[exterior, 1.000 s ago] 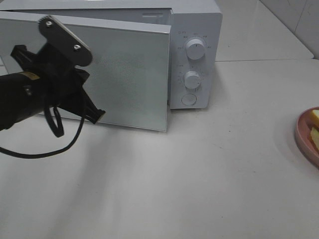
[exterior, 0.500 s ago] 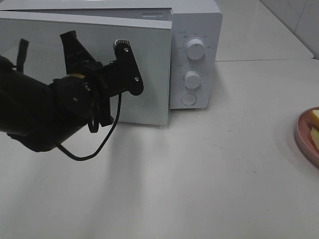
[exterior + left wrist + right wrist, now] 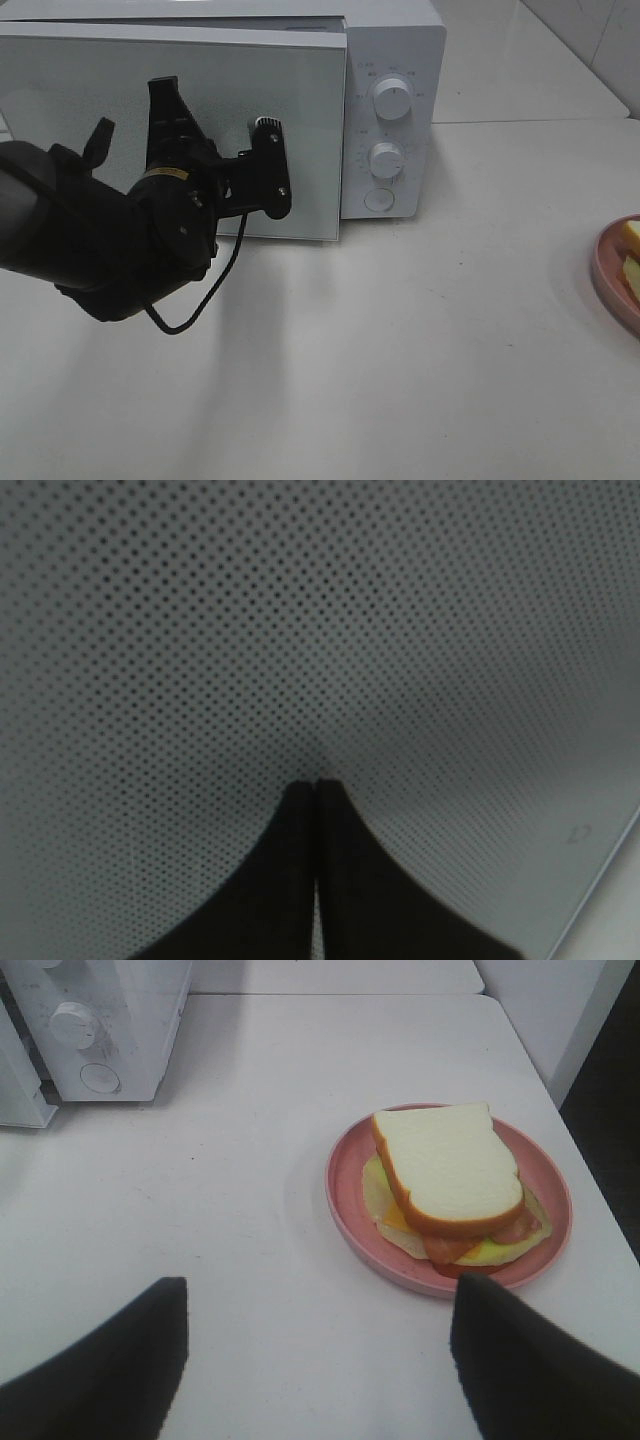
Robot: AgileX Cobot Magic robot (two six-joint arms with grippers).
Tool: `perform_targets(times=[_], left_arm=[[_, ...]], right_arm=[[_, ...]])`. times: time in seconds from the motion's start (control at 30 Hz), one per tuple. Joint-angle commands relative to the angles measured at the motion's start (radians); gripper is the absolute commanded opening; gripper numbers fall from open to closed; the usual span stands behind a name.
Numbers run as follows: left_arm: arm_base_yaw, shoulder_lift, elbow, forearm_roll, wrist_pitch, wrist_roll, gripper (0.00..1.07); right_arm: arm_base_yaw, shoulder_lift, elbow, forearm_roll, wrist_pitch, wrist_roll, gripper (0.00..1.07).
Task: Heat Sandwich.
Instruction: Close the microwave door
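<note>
While my left gripper presses its closed tips against the dotted microwave door, my left arm angles up from the white counter. My right gripper hovers spread wide near the sandwich on its pink plate.

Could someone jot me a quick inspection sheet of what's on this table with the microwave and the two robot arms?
Surface: white table, bare in the middle.
Job's things: sandwich on pink plate at the right edge; microwave at the back, door nearly closed.
Clutter: nothing seen.
Grippers: left gripper shut, tips against the door; right gripper open, empty, short of the plate.
Cables: black cable looping under the left arm.
Surroundings: pale tiled wall.
</note>
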Motion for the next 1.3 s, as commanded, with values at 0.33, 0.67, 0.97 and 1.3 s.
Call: perform_targets(times=[0.33, 0.67, 0.97, 1.3], left_arm=[[-0.003, 0.000, -0.040, 0.067, -0.039, -0.003, 0.00], [-0.003, 0.085, -0.130, 0.066, -0.073, 0.067, 0.00], [0.000, 0.126, -0.146, 0.081, -0.115, 0.072, 0.00], [0.042, 0.134, -0.146, 0.107, -0.111, 0.063, 0.00]], right_arm=[[0.002, -0.024, 0.001, 0.000, -0.011, 0.003, 0.71], [0.002, -0.024, 0.001, 0.000, -0.011, 0.003, 0.71], [0.002, -0.024, 0.001, 0.000, -0.011, 0.003, 0.71], [0.002, -0.024, 0.001, 0.000, -0.011, 0.003, 0.71]])
